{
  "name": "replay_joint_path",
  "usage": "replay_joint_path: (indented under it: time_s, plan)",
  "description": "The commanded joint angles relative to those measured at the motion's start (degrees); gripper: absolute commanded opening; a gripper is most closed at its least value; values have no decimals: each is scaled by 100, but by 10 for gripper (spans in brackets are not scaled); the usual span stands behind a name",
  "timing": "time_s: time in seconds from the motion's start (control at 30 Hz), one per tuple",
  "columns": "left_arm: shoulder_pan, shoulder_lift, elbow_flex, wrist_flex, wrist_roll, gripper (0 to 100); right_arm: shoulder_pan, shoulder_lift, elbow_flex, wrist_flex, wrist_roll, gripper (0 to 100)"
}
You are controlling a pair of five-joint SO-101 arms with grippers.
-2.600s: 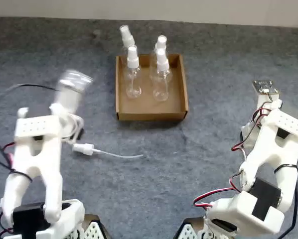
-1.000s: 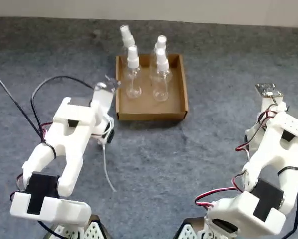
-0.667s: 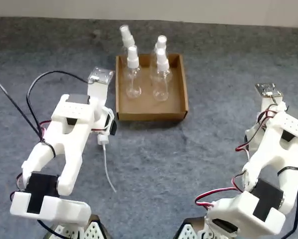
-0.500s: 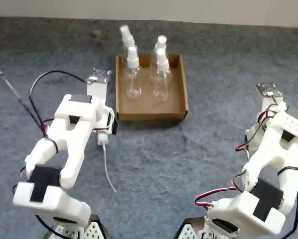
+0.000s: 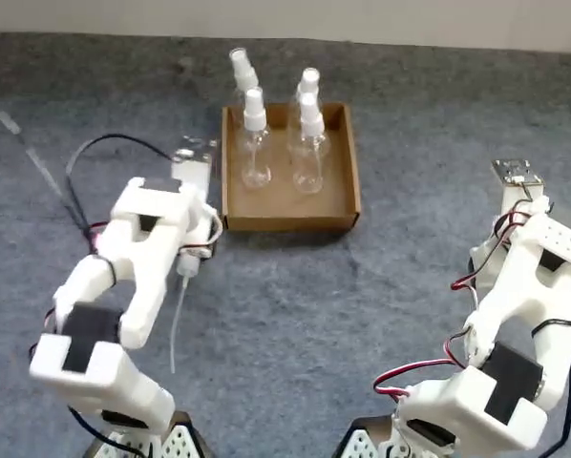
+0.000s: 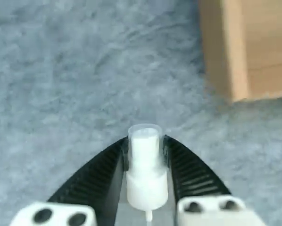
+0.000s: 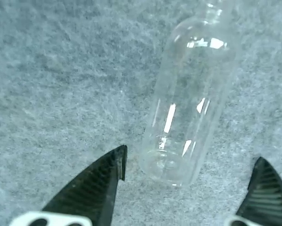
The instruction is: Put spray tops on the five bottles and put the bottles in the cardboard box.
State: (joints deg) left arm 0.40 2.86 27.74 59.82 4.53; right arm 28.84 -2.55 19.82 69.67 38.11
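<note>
The left end effector (image 6: 145, 141) is clamped on a spray top (image 6: 145, 179), its tube (image 5: 176, 324) dangling, beside the cardboard box (image 5: 352, 196) that holds 4 capped bottles (image 5: 255, 143). The right end effector (image 7: 192, 155) gapes wide around the 5th bottle (image 7: 193, 94), which lies on the counter (image 7: 61, 70), presumably so it can be lifted to meet the top.

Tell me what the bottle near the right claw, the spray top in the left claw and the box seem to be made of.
The bottle: probably clear glossy plastic, since the grey mat shows through and bright highlights run along it; glass cannot be excluded. The spray top: white opaque plastic, smooth, slightly matte. The box: brown cardboard, matte, with thin walls.
</note>
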Motion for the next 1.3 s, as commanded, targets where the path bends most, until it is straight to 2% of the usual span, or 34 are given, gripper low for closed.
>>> replay_joint_path:
  time_s: [0.0, 0.1, 0.23, 0.57, 0.63, 0.93, 1.13, 1.2, 1.27]
  plan:
    - [48, -875, 321, 26, -167, 11, -22, -303, -127, -13, -53, 350]
    - [215, -1314, 919, -9, -299, 11, -101, -303, -127, -4, -70, 350]
    - [277, -1675, 1499, -475, -325, 13, -338, -303, -136, -13, -554, 350]
    - [277, -1710, 1640, -589, -334, 14, -497, 207, -497, -620, -1301, 350]
    - [286, -1710, 1640, -589, -334, 14, -426, 690, -927, -576, -1310, 350]
    - [303, -1710, 1648, -589, -334, 14, -391, 3116, -4251, 954, -1310, 350]
    - [303, -1710, 1648, -589, -334, 14, -418, 4453, -5798, 1745, -1284, 348]
    - [303, -1710, 1648, -598, -334, 14, -418, 4813, -6237, 2026, -1284, 306]
    - [303, -1710, 1648, -598, -334, 14, -418, 5112, -6686, 2273, -1275, 211]
